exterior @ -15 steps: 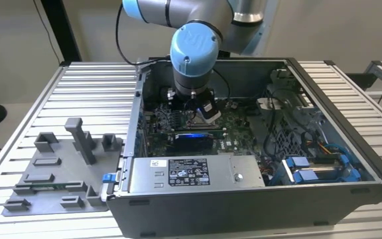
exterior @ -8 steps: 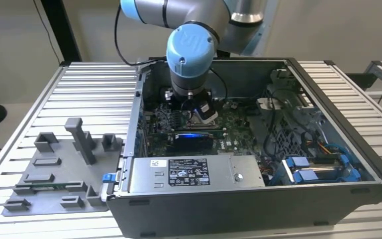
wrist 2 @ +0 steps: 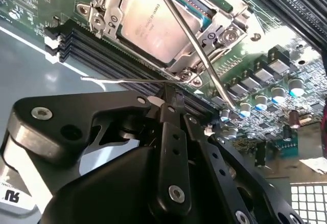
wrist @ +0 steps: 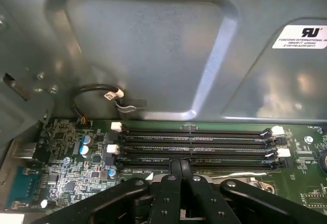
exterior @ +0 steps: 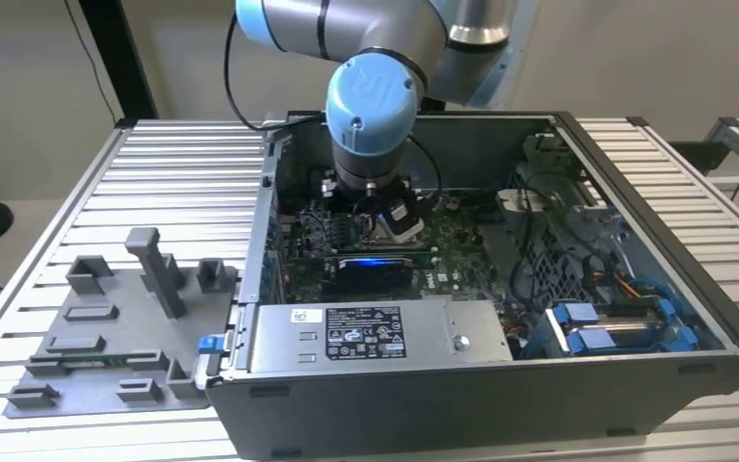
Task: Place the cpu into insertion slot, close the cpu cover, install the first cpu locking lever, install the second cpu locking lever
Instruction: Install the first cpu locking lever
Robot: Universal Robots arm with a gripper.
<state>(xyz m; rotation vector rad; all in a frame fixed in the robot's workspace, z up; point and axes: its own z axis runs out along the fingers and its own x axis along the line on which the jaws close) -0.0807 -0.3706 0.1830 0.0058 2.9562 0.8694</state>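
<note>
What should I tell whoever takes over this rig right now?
Gripper: fingers closed together, tip at the thin locking lever beside the memory slots; gripped or only pressed, cannot tell.
The cpu sits in the insertion slot, with the cpu cover down around it.
Done: cpu placed, cover closed.
Left: both levers; the other lever rod slants across the cover, apparently unlatched.

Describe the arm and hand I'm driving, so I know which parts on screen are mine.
The arm is silvery-grey tubing with light blue joint caps and a black cable looping beside it. The hand is matte black: jointed link bars with silvery screw heads, tapering to two narrow fingers.
</note>
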